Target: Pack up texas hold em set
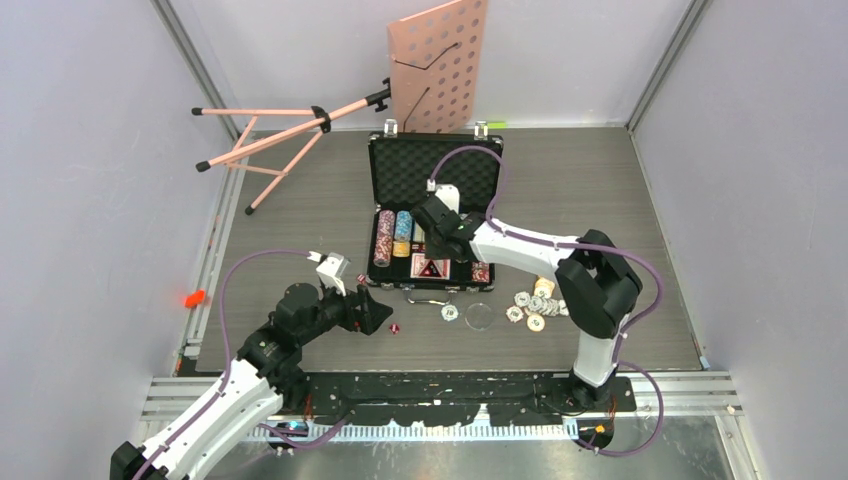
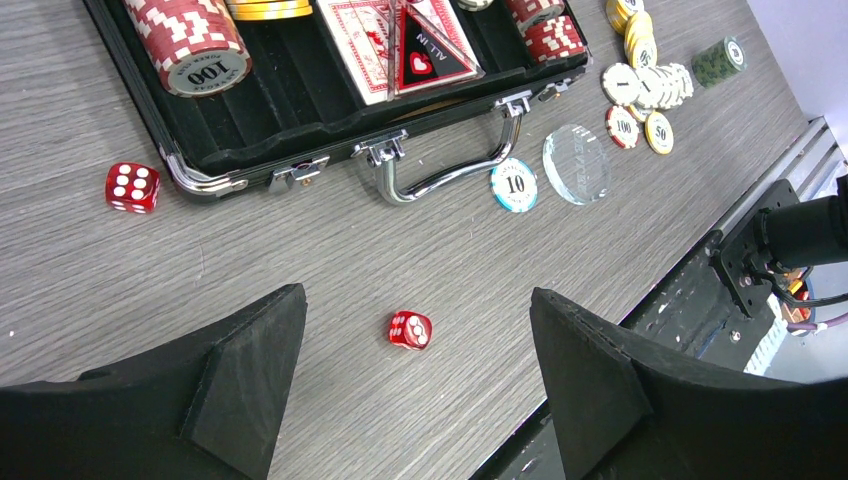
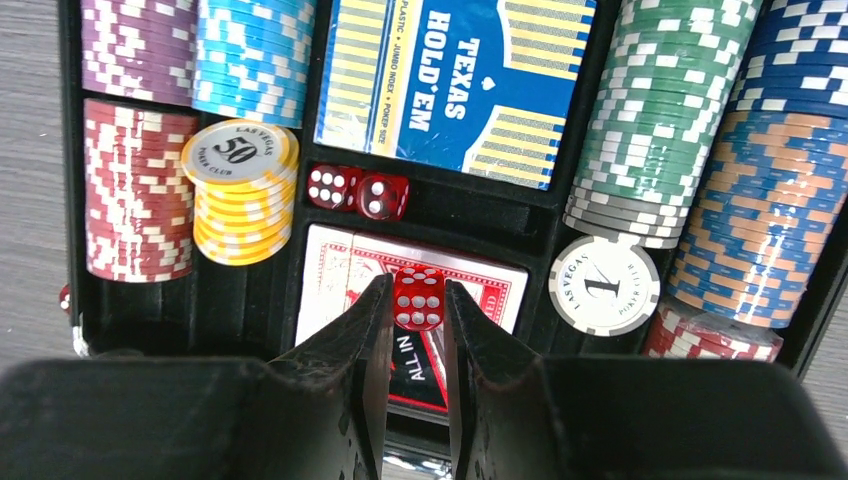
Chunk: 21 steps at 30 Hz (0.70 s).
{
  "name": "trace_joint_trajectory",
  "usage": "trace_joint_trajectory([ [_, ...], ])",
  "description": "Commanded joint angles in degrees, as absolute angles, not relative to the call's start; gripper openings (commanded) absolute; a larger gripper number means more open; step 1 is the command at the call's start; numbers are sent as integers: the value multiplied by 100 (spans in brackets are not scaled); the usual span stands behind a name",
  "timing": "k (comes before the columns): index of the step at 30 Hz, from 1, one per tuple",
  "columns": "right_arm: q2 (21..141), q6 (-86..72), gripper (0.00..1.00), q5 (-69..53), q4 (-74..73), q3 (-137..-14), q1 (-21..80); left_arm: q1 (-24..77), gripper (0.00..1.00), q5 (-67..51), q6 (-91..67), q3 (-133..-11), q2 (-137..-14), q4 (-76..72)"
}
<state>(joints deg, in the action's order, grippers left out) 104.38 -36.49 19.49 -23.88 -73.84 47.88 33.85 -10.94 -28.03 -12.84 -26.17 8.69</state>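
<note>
1. Right tool (image 3: 418, 287), nearly closed, pinches a red die (image 3: 419, 300) above the card deck (image 3: 335, 268) in the briefcase (image 1: 400, 175).
2. Shift it beside the two seated dice (image 3: 357, 191); lower before releasing.
3. Left tool (image 2: 417, 295), wide open and empty, hovers over a loose die (image 2: 410, 329) on the desk (image 2: 100, 262).

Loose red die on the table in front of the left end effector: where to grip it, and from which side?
Pinch two opposite side faces of the die, coming straight down from above. It lies flat on the table, apart from the case and the second die, so all its sides are free. The left end effector hangs open near it.
</note>
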Motion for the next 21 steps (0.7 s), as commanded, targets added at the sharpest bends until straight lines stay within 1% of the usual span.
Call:
trace_joint_trajectory([
  [1,10552,-3785,16,2221,-2062,-7682,4743,3401,85,-1057,-2751,-1292,-2570,764],
  [21,11014,-3841,16,2188,-1787,-7732,4566,3401,85,-1031,-2742,-1310,-2653,737],
])
